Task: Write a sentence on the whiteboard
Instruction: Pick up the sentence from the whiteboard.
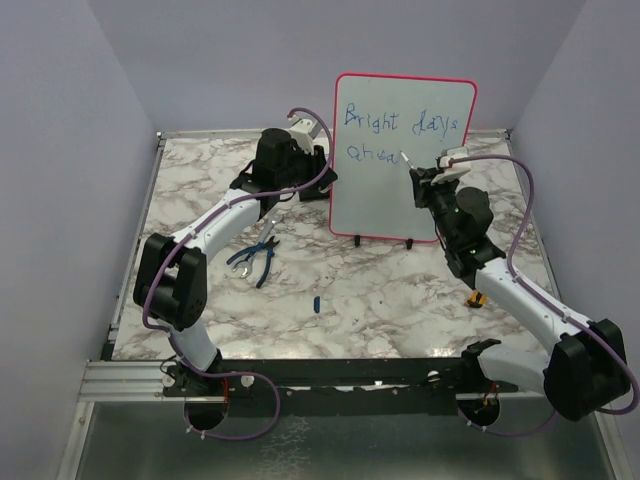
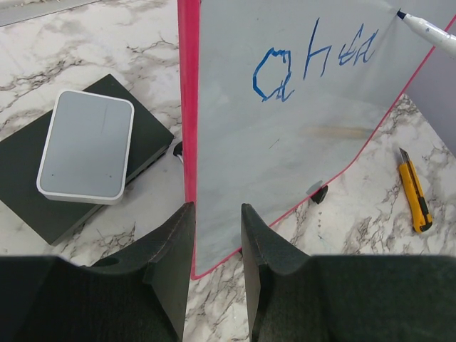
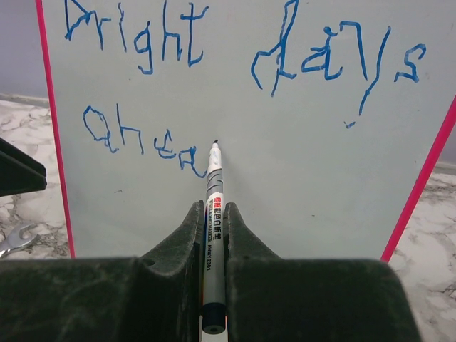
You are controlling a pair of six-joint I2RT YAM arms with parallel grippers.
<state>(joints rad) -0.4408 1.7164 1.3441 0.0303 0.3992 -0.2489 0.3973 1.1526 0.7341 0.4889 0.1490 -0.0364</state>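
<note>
The whiteboard (image 1: 400, 190) stands upright at the back of the marble table, red-framed on small black feet. The sentence (image 1: 365, 115) reads "Bright days" in blue, with "ahea" below it (image 3: 128, 132). My right gripper (image 3: 212, 208) is shut on a grey-white marker (image 3: 215, 192). The marker's tip is at the board just right of the last "a". My left gripper (image 2: 217, 210) is closed on the whiteboard (image 2: 285, 164) at its left edge, about halfway up. The marker tip (image 2: 427, 30) also shows at the top right of the left wrist view.
A white-topped eraser block (image 2: 85, 146) lies on a black pad (image 2: 28, 192) left of the board. A yellow utility knife (image 2: 415, 191) lies to its right. Blue-handled pliers (image 1: 255, 262) and a small blue cap (image 1: 316, 303) lie in front. A wrench (image 3: 14, 239) is nearby.
</note>
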